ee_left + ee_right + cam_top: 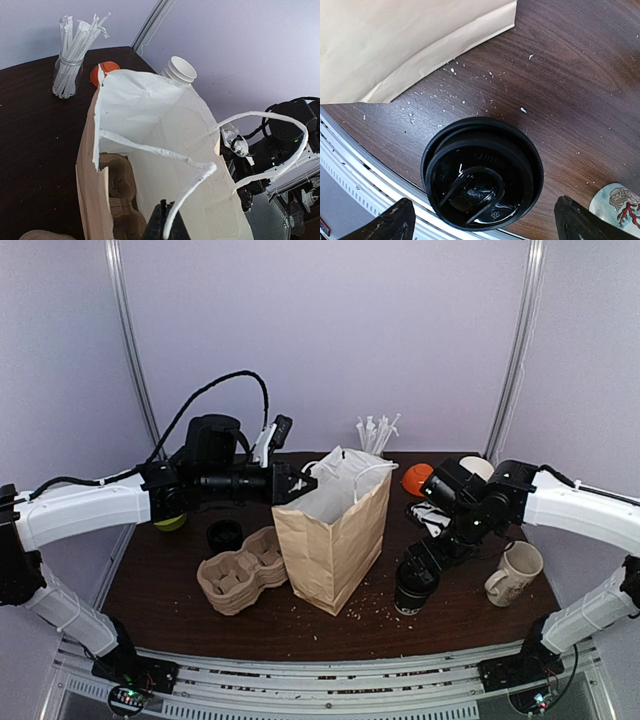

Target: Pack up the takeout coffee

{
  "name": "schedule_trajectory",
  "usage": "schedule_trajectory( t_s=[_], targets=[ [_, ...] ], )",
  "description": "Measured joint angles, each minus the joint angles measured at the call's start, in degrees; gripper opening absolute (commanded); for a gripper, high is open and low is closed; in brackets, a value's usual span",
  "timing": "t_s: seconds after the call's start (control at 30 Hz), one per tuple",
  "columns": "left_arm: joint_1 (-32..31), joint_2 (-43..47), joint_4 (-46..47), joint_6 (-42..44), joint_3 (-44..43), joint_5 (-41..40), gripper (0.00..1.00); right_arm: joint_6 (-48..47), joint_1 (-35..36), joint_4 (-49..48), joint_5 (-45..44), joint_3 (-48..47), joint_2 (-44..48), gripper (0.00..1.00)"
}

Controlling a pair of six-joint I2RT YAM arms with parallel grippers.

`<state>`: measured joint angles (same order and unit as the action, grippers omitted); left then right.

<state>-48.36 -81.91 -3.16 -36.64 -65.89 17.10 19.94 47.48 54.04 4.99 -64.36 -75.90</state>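
Right of the paper bag (330, 530), near edge: coffee cup (482, 172) stands lidded on the table (200, 628), not yet packed. Right gripper (483, 210) hovers directly above it, jaws wide, empty. Left gripper (292, 483) is closed, seemingly pinching the bag's white handle.

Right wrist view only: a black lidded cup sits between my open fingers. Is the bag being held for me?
Observer: Yes, the left gripper is shut on the white handle of the paper bag, which stands upright.
Operator: Is its mouth clear?
Observer: Not quite. A white handle stretches across the opening.
Operator: How high must I lift?
Observer: The bag's rim stands well above the lid of the takeout coffee, which sits to its right.
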Motion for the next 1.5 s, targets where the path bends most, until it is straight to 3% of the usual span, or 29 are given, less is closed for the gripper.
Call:
schedule_trajectory(
  t_s=[0.8, 1.5],
  targets=[
    [0.0, 0.0, 0.0, 0.0, 0.0, 0.0, 0.00, -5.3, 2.0, 0.8, -0.7, -2.6, -6.7, 1.00],
    [0.0, 0.0, 0.0, 0.0, 0.0, -0.3, 0.00, -6.4, 3.0, 2.7, 0.4, -4.1, -7.1, 0.81]
  ],
)
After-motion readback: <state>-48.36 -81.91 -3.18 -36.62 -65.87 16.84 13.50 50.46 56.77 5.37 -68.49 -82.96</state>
